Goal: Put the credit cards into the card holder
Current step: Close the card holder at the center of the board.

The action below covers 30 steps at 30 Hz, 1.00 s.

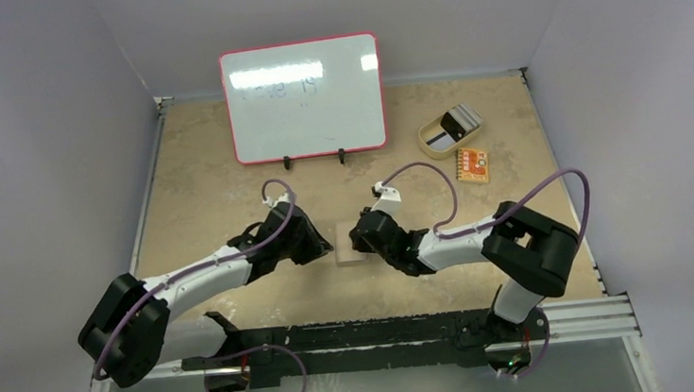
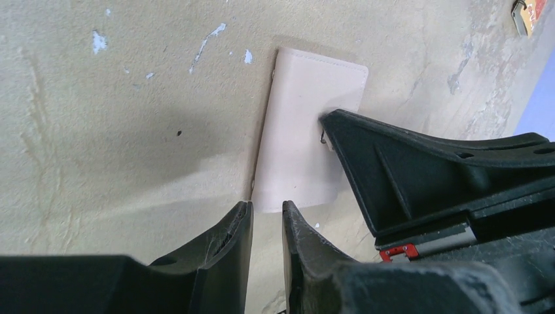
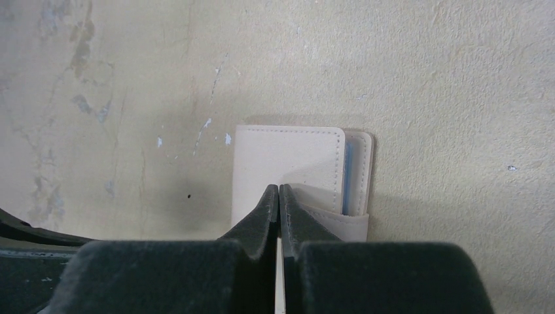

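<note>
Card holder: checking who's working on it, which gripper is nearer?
Right. The right gripper, fingertips closed, rests on the card holder; the left gripper sits at its edge, slightly open.

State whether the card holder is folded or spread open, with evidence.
Folded: the card holder lies flat, one cover uppermost, stacked layers showing along its edge.

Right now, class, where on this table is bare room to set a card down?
Free: table's left side, beside the whiteboard. Crowded: the middle, where left tool and right tool flank the card holder; also by the dish.
</note>
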{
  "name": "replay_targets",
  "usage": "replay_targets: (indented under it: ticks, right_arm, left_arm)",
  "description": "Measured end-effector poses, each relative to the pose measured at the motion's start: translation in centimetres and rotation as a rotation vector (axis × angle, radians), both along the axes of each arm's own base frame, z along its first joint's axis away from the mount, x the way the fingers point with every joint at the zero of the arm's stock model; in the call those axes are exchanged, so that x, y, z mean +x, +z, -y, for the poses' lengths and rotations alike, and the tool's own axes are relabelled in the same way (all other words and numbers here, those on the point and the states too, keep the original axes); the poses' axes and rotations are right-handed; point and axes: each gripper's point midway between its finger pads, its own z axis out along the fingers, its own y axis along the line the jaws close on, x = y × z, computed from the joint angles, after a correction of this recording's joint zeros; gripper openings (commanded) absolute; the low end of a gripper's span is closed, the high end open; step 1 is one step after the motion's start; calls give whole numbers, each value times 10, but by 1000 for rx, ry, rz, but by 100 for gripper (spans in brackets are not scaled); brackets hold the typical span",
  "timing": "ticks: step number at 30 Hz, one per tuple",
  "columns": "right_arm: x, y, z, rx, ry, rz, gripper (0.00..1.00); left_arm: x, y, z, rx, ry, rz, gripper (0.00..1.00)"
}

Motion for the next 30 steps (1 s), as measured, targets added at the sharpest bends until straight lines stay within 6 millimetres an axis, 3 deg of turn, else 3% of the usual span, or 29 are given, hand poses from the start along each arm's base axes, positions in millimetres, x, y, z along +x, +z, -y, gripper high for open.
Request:
replay_targets:
  ticks: [14, 19, 30]
  right_arm:
    - [-5, -8, -1, 62, -60, 130, 0]
    - [-7, -11, -3, 42, -112, 186, 0]
    - [-35, -20, -19, 170, -143, 214, 0]
  left_arm:
    - [-17, 7, -23, 82, -16, -14, 24]
    - [-16, 20, -25, 98, -31, 12, 25]
    - [-19, 37, -30, 82, -36, 55, 25]
